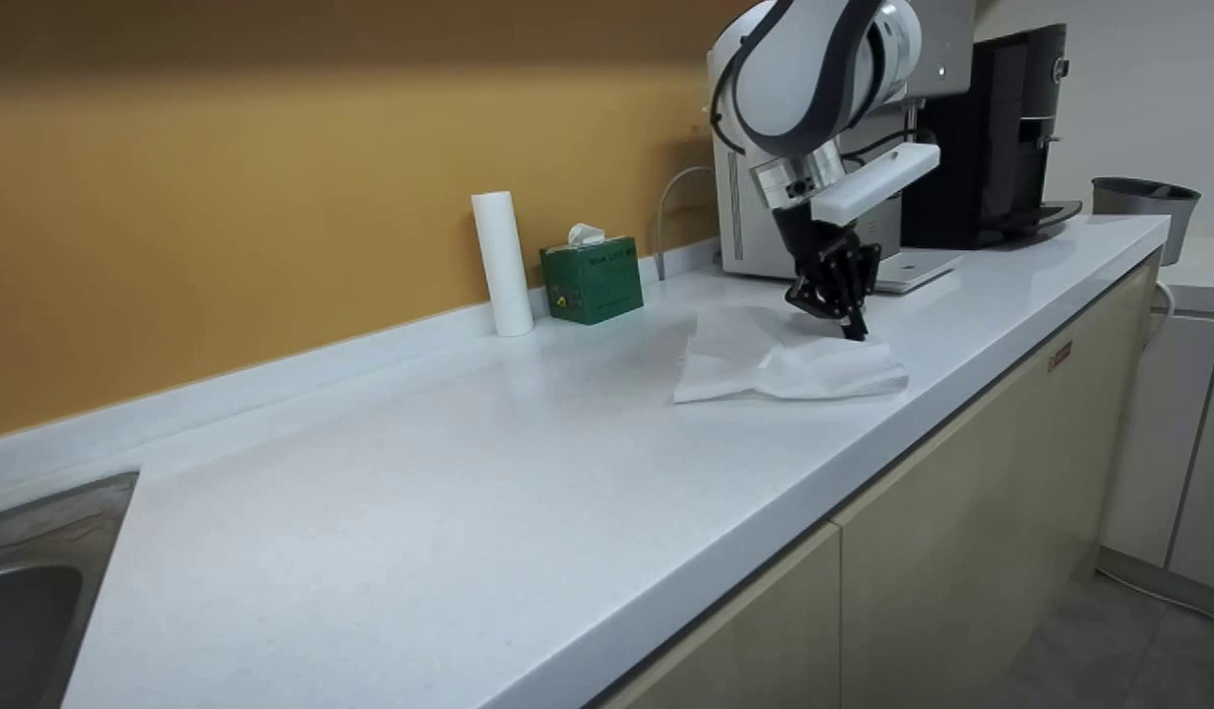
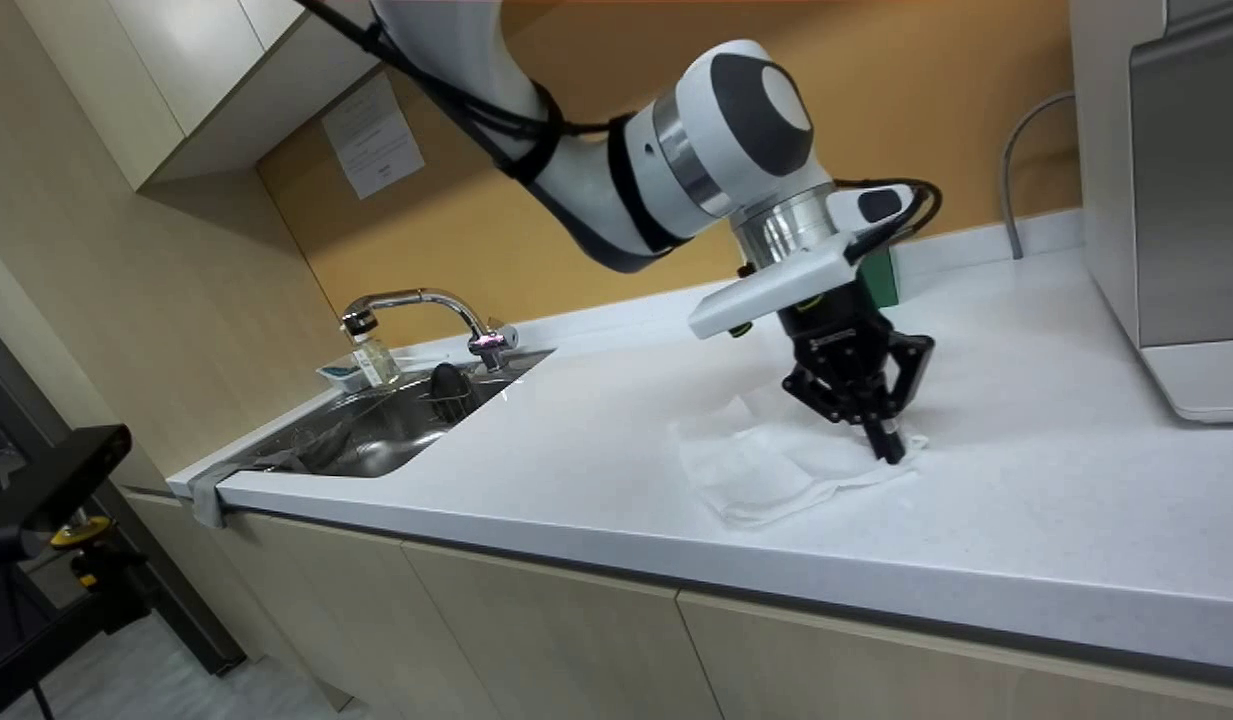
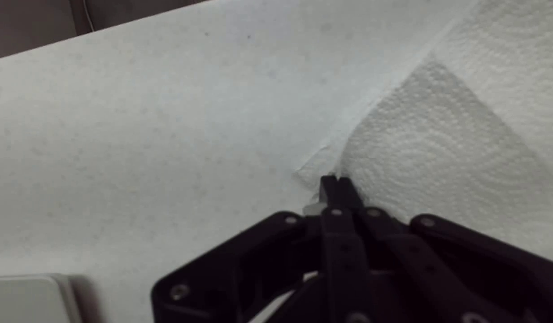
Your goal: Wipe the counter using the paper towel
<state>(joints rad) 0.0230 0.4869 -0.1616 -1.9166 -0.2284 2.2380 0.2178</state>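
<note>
A white paper towel (image 1: 794,372) lies rumpled and partly folded on the white counter (image 1: 419,512). It shows also in an exterior view (image 2: 766,465) and, with its embossed pattern, at the right of the wrist view (image 3: 437,143). My black gripper (image 1: 855,333) points down at the towel's edge nearest the white appliance, in both exterior views (image 2: 888,450). In the wrist view its fingertips (image 3: 337,179) are together, with a pinched fold of towel between them. The fingertips are at or close to the counter surface. The towel under the gripper is partly hidden.
A paper roll (image 1: 503,264) and a green tissue box (image 1: 593,284) stand along the back wall. A white appliance (image 1: 754,241) and a black machine (image 1: 990,148) stand beyond the gripper. A sink (image 2: 386,445) with a faucet (image 2: 426,298) is at the counter's far end.
</note>
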